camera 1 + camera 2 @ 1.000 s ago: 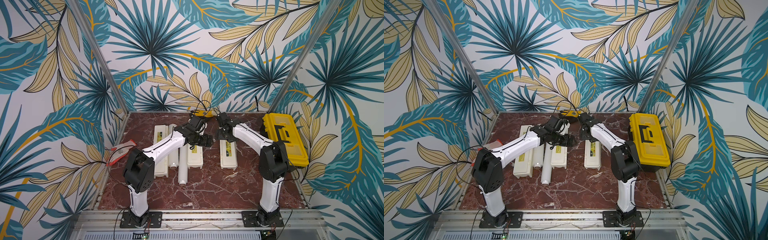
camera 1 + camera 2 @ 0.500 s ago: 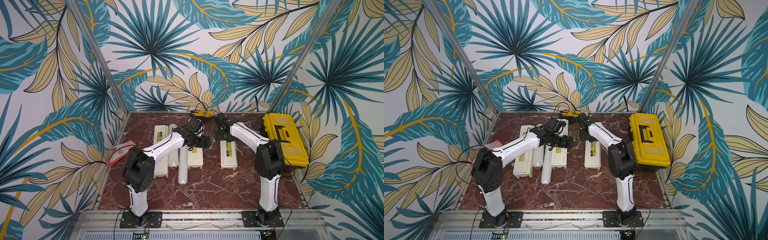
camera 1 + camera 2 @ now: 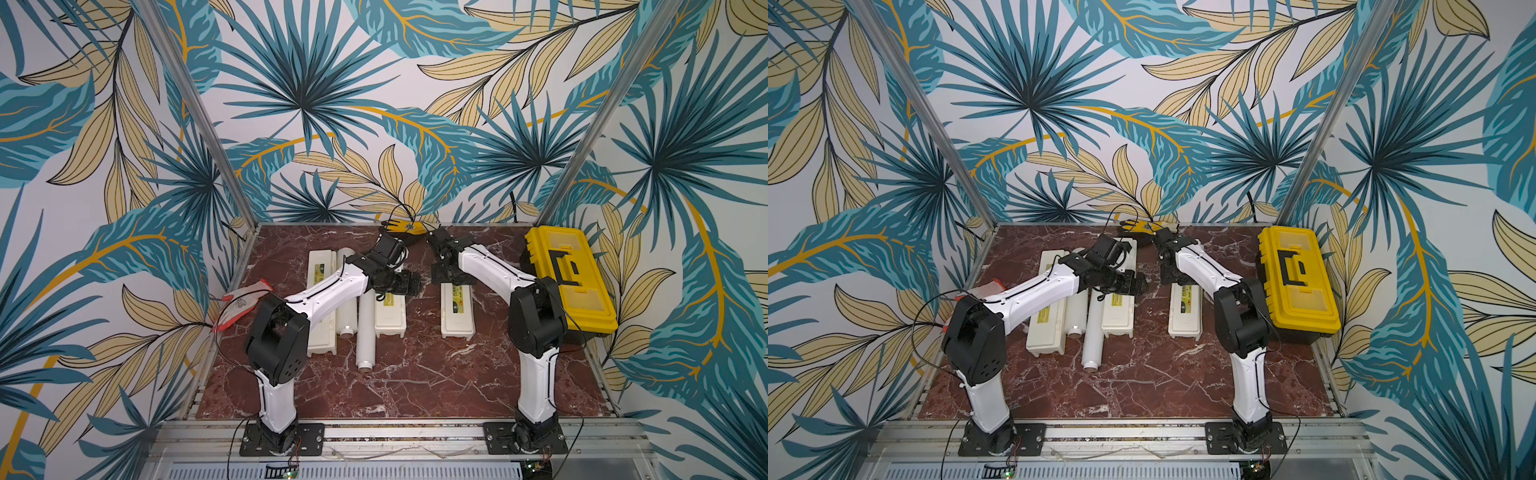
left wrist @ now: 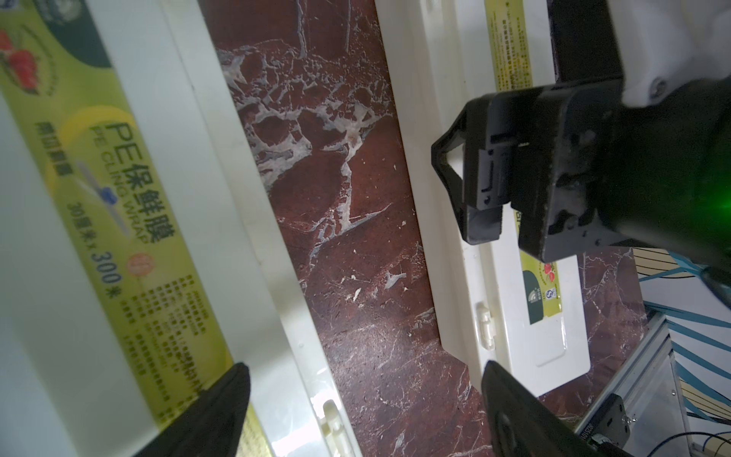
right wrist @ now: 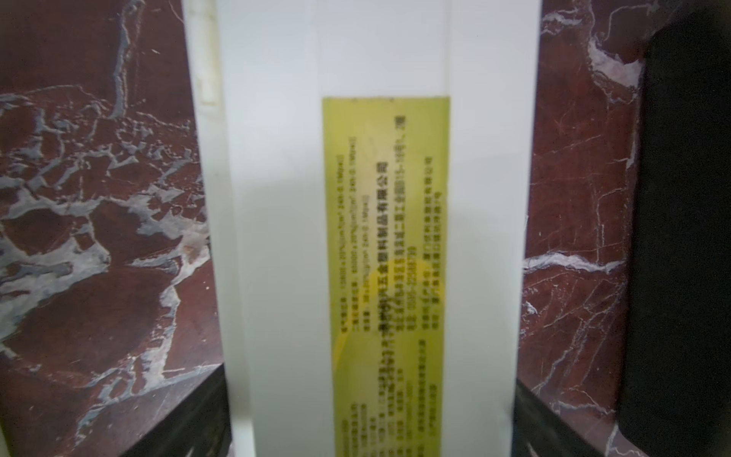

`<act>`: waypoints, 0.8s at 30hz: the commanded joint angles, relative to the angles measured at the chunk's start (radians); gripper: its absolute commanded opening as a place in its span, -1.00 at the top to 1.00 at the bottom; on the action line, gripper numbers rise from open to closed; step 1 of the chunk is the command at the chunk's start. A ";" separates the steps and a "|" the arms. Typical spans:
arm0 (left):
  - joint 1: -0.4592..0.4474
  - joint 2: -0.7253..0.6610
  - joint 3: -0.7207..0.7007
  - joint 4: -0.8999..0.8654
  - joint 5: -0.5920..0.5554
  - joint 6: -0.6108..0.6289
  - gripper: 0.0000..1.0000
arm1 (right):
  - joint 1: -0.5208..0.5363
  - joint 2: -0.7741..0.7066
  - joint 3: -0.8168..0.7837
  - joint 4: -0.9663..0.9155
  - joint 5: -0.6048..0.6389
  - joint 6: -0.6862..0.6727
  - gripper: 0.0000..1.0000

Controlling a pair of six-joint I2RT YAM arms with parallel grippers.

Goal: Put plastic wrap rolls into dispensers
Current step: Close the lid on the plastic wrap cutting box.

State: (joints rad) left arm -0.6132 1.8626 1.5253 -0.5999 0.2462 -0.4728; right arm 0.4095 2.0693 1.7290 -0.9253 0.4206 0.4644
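Print on the label (image 5: 385, 257) is a blurry mess, and the left arm (image 3: 332, 286) hides the 12 o'clock end of the middle dispenser (image 3: 390, 320).

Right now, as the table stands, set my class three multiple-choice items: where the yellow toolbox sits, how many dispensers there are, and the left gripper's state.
1. Where is the yellow toolbox?
A. At the table's edge beside the right arm.
B. Between the two arms.
C. On a dispenser.

2. How many cream dispensers lie on the table?
A. Two.
B. Three.
C. Five.

3. The left gripper is:
A. shut on a roll.
B. open and empty.
C. shut on a glove.

Answers:
1 A: it sits outboard of the right arm in both top views.
2 B: three labelled boxes lie in a row.
3 B: its fingers stand wide apart, nothing held between.
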 commanded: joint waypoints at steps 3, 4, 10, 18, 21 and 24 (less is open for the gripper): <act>0.004 -0.042 -0.036 0.023 0.003 -0.007 -0.85 | 0.003 -0.046 0.000 -0.023 -0.020 0.014 -0.73; 0.005 -0.042 -0.036 0.023 0.004 -0.007 -0.85 | 0.003 -0.054 0.001 -0.024 -0.022 0.014 -0.73; 0.004 -0.045 -0.040 0.027 0.005 -0.010 -0.85 | -0.004 -0.124 -0.014 -0.019 -0.032 0.004 -0.73; 0.004 -0.045 -0.045 0.031 0.012 -0.013 -0.85 | -0.053 -0.131 -0.004 -0.038 -0.121 -0.019 -0.73; 0.004 -0.045 -0.047 0.032 0.012 -0.013 -0.84 | -0.072 -0.124 -0.012 -0.028 -0.140 -0.022 -0.73; 0.004 -0.042 -0.045 0.032 0.015 -0.013 -0.84 | -0.084 -0.110 -0.010 -0.020 -0.159 -0.033 -0.73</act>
State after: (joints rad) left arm -0.6132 1.8626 1.5097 -0.5869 0.2508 -0.4843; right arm 0.3313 1.9457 1.7260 -0.9333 0.2916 0.4484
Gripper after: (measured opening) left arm 0.923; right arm 0.872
